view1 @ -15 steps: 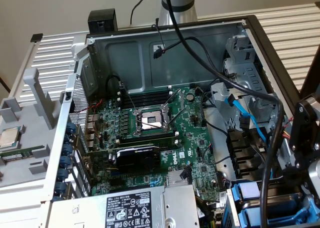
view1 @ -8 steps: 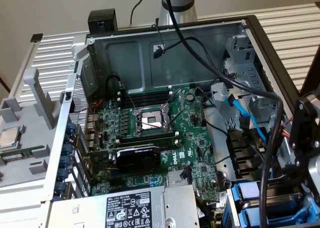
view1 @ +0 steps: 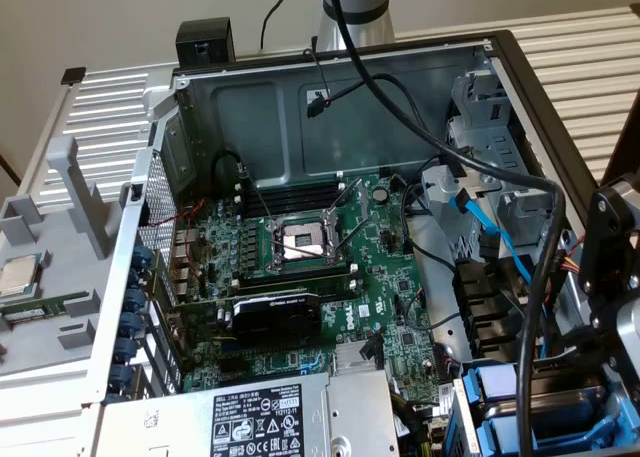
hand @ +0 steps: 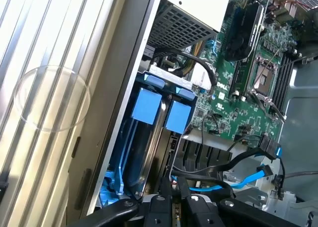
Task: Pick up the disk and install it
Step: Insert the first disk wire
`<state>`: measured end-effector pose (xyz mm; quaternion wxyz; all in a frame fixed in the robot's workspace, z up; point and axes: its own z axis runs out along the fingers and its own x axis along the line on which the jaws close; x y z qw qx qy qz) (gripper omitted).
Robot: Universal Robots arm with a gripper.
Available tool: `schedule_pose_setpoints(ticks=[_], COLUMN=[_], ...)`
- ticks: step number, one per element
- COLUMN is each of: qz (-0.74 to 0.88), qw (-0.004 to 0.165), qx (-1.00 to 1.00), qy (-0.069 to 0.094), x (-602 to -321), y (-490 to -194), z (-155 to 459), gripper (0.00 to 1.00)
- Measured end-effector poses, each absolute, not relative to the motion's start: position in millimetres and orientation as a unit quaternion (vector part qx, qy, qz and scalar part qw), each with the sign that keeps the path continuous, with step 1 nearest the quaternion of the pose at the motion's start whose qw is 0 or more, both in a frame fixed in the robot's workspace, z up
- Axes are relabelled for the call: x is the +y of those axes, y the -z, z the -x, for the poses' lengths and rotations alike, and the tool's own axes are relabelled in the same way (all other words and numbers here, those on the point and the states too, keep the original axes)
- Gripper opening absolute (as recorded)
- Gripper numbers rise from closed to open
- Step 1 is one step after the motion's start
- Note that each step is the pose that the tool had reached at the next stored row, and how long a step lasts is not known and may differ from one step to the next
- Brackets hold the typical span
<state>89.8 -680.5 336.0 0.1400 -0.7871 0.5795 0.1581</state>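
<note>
gripper point(hand: 175, 210): pressed nearly together, nothing seen pinched | disk point(hand: 147, 106): slotted just ahead, next to case wall point(hand: 117, 132), beside second carrier point(hand: 177, 116) | long axis: pointing straight away from gripper

The arm point(view1: 352, 5) rises as a pale grey column at the top middle of the exterior view. Its dark wrist point(view1: 608, 239) hangs low at the exterior view's right edge, tilted downward. In the wrist view, the black linkage bars of the gripper point(hand: 174, 214) converge toward its centre.
</note>
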Motion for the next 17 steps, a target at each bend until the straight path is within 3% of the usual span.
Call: schedule_pose_setpoints(ticks=[8, 17], qz=[0.791, 0.796], qw=[0.117, 0.079], qx=[0.584, 0.590], qy=[-0.141, -0.113], x=[-677, -662], y=[-346, -351], z=[-87, -83], gripper=[0.17, 0.17])
